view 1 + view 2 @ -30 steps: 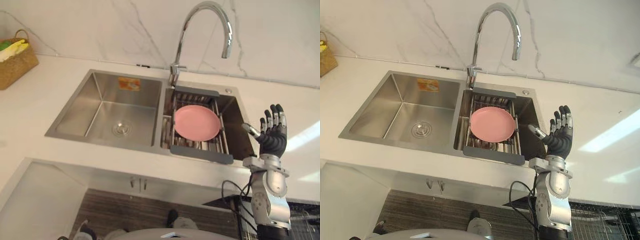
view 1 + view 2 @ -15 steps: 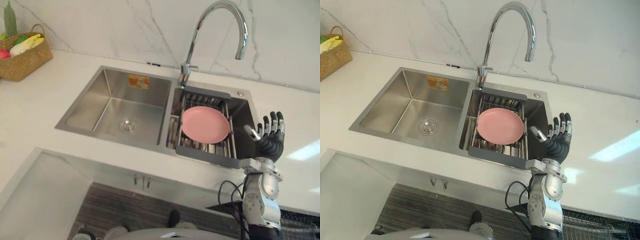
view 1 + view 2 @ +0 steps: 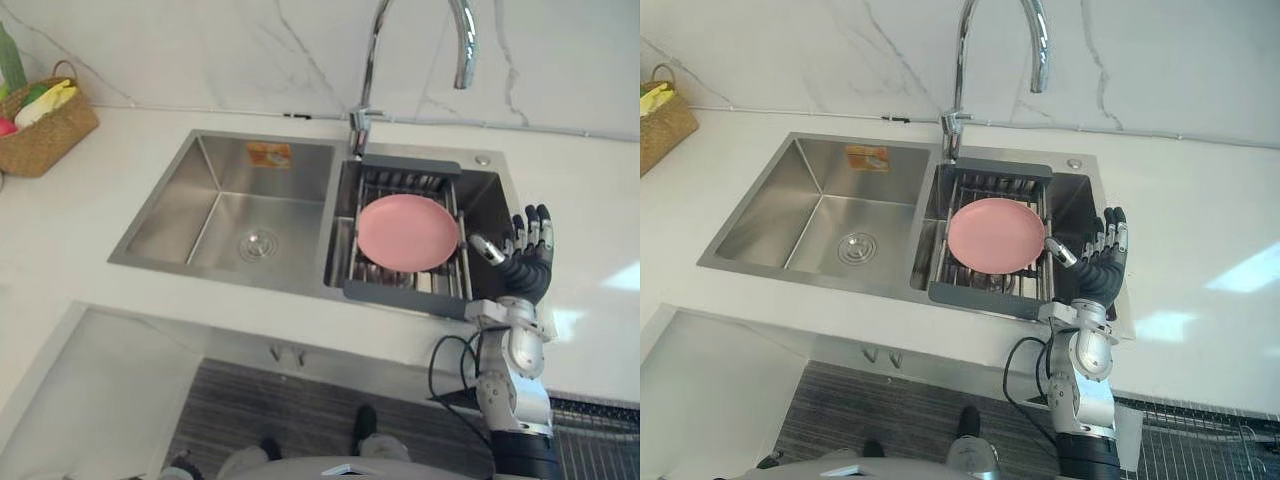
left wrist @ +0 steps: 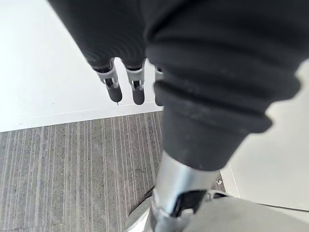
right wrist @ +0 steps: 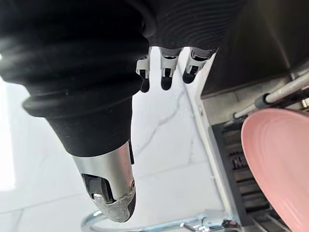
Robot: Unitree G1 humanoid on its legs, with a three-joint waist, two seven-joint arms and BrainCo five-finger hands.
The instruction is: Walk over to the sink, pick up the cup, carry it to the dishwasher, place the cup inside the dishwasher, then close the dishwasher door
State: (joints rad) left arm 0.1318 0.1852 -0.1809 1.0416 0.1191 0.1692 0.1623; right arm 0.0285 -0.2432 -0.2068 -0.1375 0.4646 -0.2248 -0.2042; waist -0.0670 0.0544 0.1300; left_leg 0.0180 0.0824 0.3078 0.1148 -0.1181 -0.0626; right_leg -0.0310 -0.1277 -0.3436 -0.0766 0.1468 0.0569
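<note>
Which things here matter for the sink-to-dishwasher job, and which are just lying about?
For the job: sink; pink plate on the rack across it; right hand, open beside the rack.
Lying about: basket on the counter; tap; left hand, idle.

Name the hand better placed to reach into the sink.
Right. The right hand is raised and open at the sink's right edge, beside the rack with the plate. The left hand hangs low over the floor.
</note>
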